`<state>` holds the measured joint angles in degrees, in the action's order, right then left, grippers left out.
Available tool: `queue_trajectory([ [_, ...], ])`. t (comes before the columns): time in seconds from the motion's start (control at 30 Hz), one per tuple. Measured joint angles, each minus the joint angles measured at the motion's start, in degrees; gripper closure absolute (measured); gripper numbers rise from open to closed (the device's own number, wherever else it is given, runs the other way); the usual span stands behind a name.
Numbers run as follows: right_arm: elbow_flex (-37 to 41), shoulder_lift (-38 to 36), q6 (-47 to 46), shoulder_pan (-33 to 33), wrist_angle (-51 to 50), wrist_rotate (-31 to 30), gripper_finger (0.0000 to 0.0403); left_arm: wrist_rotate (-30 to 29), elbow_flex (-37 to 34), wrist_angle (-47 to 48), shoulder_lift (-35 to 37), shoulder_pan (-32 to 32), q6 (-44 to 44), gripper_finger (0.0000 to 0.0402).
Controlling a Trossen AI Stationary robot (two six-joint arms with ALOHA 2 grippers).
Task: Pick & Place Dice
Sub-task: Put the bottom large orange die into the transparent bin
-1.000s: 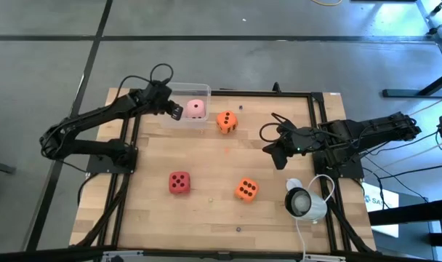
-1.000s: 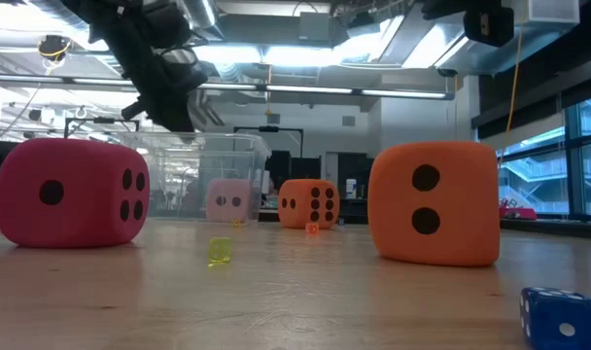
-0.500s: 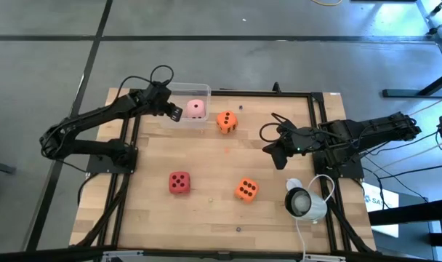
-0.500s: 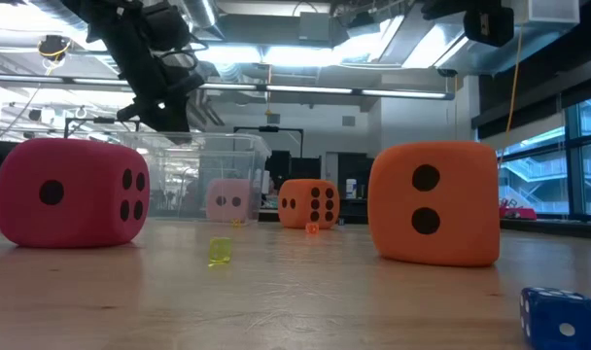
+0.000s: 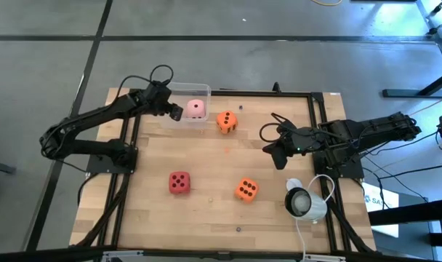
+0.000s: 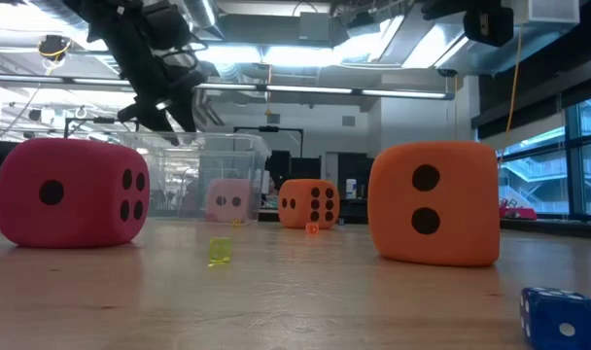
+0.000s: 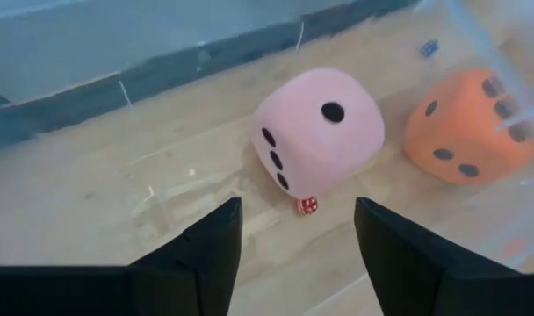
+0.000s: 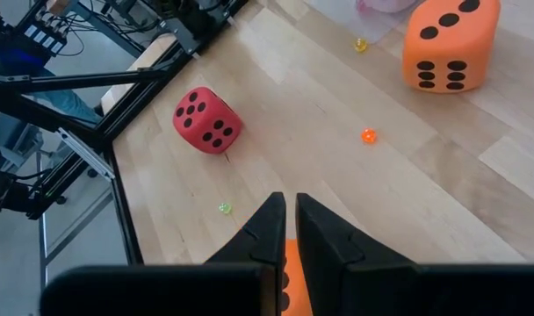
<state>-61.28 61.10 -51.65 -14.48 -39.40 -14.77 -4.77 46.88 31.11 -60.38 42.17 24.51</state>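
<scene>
1. Wooden slats make up the worktop (image 5: 206, 156), framed by dark rails, with grey floor around it and an open workshop with ceiling lights behind.
2. At the far left edge stands a clear plastic bin (image 5: 186, 105), and the pale pink die (image 5: 196, 108) sits inside it, one pip facing up.
3. From the wrist view, a tiny red die (image 7: 306, 205) lies against the pink die's base, touching it as far as I can make out.
4. The left gripper (image 5: 174, 111) hangs at the bin's left side with its fingers (image 7: 201, 254) spread apart and nothing between them; the pink die is just ahead of it.
5. One orange die (image 5: 226, 121) stands just outside the bin, to its right.
6. The red die (image 5: 179, 183) rests nearer the front on the left half of the worktop, and the second orange die (image 5: 246, 190) sits well to its right.
7. The right gripper (image 5: 268, 149) waits over the right part of the worktop, fingers pressed together and empty.
8. A white camera (image 5: 302, 202) with a cable sits near the front right corner.
</scene>
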Motion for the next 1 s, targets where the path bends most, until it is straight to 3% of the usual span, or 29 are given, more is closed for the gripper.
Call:
queue_trajectory([
  [0.23,0.00,0.00,0.03,0.40,-0.02,-2.82,0.0371,0.13,4.44,-0.04,0.38,0.00,1.25,0.0192],
  [0.37,0.00,0.16,1.40,2.44,-0.79,-2.64,0.0371,3.24,6.83,-0.09,1.47,-0.68,1.28,0.0194],
  [0.77,0.07,0.00,11.39,12.62,-2.26,4.97,0.0371,4.30,7.20,2.90,7.15,-4.89,1.63,0.0194],
  [1.0,2.76,-6.31,12.68,15.13,-5.17,3.42,0.0371,2.54,7.20,3.43,10.23,-6.12,3.49,0.0194],
])
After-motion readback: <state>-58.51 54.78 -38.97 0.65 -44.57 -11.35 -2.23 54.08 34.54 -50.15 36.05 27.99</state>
